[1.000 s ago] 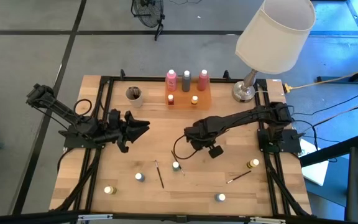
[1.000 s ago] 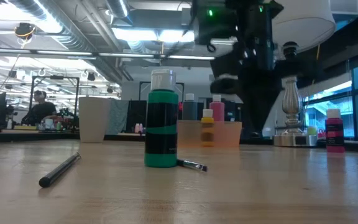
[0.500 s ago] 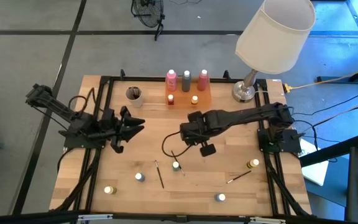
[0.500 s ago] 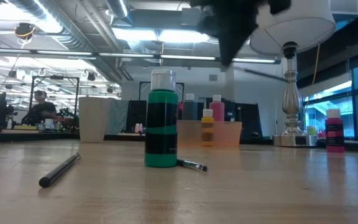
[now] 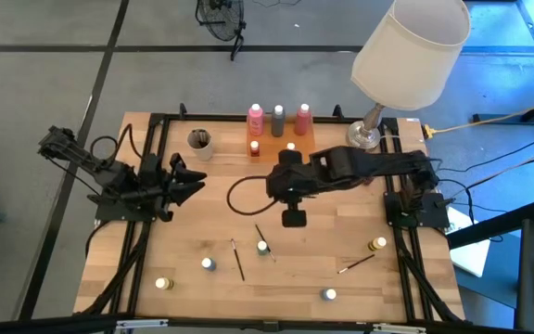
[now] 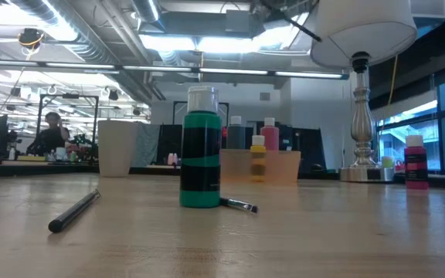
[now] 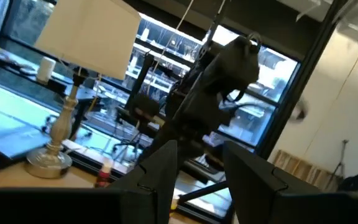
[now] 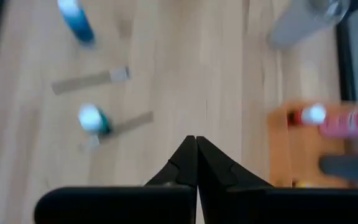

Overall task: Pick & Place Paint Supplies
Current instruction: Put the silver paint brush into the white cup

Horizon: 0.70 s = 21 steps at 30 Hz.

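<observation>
Paint supplies lie scattered on the table's near half: a green white-capped bottle [image 5: 262,248] [image 6: 201,150] [image 8: 91,119], a blue one [image 5: 209,264] [image 8: 76,18], other small pots [image 5: 163,283] [image 5: 378,244] [image 5: 329,295] and thin dark brushes [image 5: 237,260] [image 6: 74,210] [image 5: 358,264]. All the pots stand on their bases. Three tall bottles [image 5: 278,119] stand in the orange tray [image 5: 311,148]. My right gripper [image 5: 278,188] [image 8: 196,146] hangs high over the table's middle, shut, with a thin brush between its fingers. My left gripper [image 5: 200,181] [image 7: 197,177] is open at the left, holding nothing.
A beige cup [image 5: 200,141] [image 6: 118,147] stands at the far left. A lamp [image 5: 406,51] with its metal base [image 5: 364,136] stands at the far right, its shade overhanging the table. Bare wood lies between the two grippers. A person [image 6: 51,131] sits in the room behind.
My right gripper has risen from just above the table near the green bottle to high over the middle, leaving the low view, and has tipped toward the table's left. It stays shut. My left gripper has drawn back a little toward the left edge.
</observation>
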Each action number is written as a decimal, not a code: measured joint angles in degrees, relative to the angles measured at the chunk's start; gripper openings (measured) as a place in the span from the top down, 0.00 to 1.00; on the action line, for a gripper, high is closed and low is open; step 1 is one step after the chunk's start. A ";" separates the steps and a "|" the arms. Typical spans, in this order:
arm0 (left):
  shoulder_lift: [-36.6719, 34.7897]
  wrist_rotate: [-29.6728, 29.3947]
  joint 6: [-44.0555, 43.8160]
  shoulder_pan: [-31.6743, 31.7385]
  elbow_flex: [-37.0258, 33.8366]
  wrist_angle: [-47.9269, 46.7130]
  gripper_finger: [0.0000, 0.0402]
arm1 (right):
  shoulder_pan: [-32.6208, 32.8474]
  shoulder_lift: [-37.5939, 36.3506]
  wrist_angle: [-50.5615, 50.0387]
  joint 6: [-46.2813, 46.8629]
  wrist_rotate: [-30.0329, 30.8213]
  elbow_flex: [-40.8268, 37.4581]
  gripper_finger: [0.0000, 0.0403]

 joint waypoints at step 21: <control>-0.52 15.06 12.52 0.00 0.00 -8.87 0.68 | 3.23 0.22 40.26 2.45 -5.95 2.86 1.00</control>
